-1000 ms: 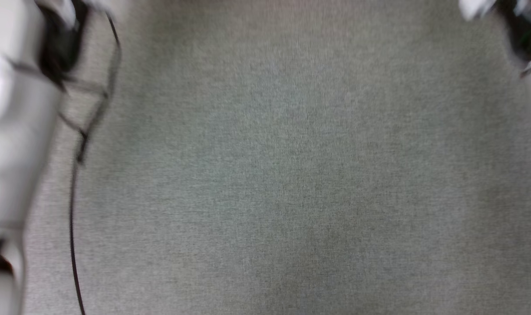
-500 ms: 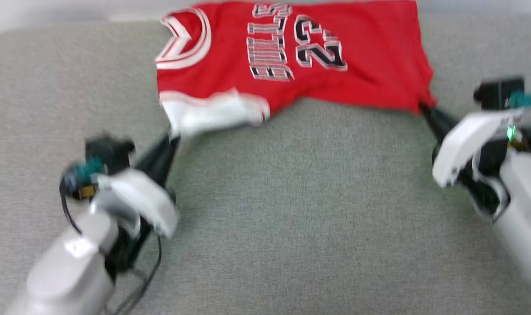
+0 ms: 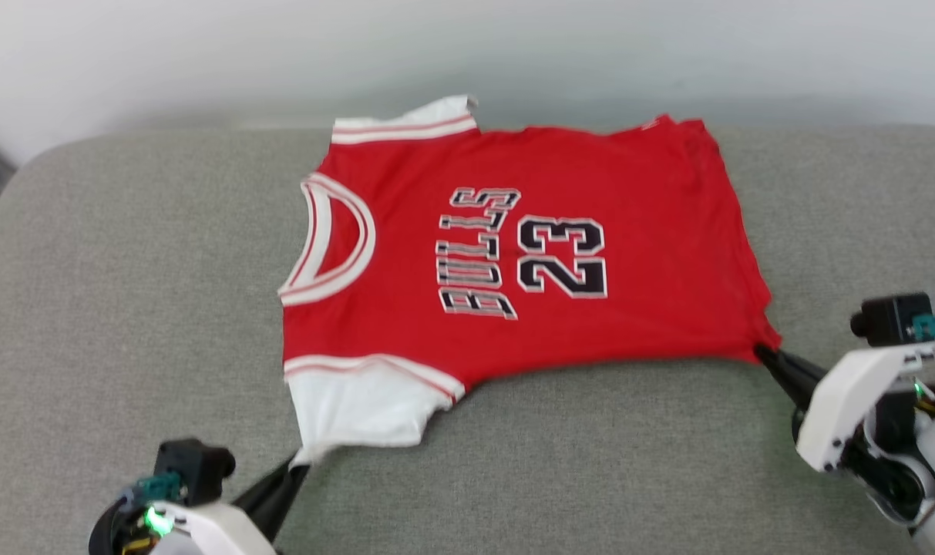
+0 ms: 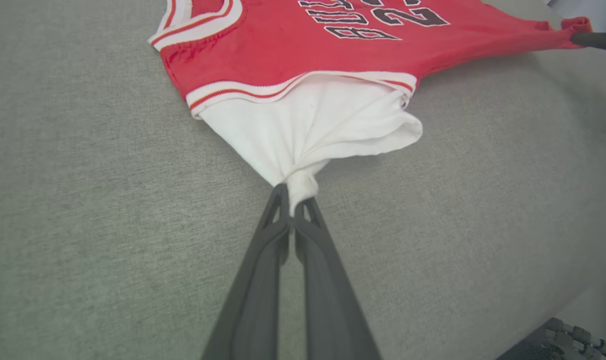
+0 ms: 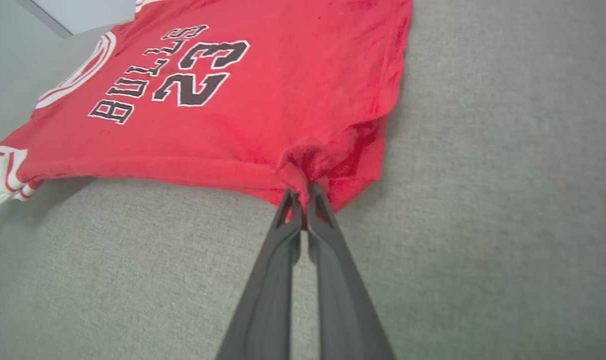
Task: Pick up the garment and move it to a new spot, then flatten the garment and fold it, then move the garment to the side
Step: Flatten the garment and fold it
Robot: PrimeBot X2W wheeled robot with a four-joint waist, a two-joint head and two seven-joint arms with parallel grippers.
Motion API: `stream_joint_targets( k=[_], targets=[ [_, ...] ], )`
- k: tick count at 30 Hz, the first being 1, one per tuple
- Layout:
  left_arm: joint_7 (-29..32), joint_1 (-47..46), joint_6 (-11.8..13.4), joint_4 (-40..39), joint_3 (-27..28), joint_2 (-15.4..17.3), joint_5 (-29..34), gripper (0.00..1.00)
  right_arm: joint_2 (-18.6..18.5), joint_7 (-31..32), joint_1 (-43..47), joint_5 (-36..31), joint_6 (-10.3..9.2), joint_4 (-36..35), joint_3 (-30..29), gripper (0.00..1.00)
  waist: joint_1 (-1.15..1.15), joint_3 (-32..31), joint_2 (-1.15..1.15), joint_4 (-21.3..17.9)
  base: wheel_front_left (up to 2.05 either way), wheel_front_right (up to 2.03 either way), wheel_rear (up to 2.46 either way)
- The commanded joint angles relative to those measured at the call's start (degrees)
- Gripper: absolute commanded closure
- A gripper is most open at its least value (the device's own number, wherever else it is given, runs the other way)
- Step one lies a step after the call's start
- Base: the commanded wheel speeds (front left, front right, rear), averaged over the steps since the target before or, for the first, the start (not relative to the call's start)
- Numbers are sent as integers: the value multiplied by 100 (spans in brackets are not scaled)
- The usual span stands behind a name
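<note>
Well, the garment (image 3: 529, 254), a red basketball-jersey shirt with white short sleeves, striped trim and a black 23 outlined in white, lies print-up across the middle of the head view. It is spread on a broad grey woven cushion (image 3: 128, 324), collar toward the left of the frame.

The left gripper (image 4: 294, 200), two long dark fingers rising from the bottom of its wrist view, is clamped on a bunched tip of the near white sleeve (image 3: 359, 401). The right gripper (image 5: 303, 197) is pinched tight on the near red hem corner (image 3: 760, 338), at the right of the head view.

Holding two points so well apart looks like a way to keep the lower edge taut, so the cloth settles flat rather than in a heap. The pull shows: the sleeve is drawn to a point and the hem corner puckers. The far sleeve (image 3: 405, 123) reaches the cushion's back edge at the top of the frame.

To my eye this is the flattening step, with folding not begun.
</note>
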Motion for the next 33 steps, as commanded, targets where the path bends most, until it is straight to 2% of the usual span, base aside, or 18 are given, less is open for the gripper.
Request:
stream_joint_targets(
  k=[1,12,20,25,33],
  targets=[
    [55,170,54,-117,-12,69,-63,100,-86,49,191,68,-2,-78,-43,100,2,-128,0,-37,0,0,0],
    [541,1292,377,-1169,-200,656,-557,100,-532,495,1549,369,-2,-1001,-436,100,2,-480,0,-81,0,0,0],
    [853,1807,404,-1536,-348,925,-933,100,-692,992,2597,473,-2,-1745,-921,100,2,-634,0,-96,0,0,0],
    [1002,1992,279,-1671,-395,1126,-1106,100,-638,1332,3165,486,-2,-2166,-1325,100,2,-648,0,-129,0,0,0],
    [608,1763,247,-1688,-101,1188,-971,100,-334,1630,3478,393,-2,-2657,-1903,100,2,-568,0,-182,0,0,0]
  ],
)
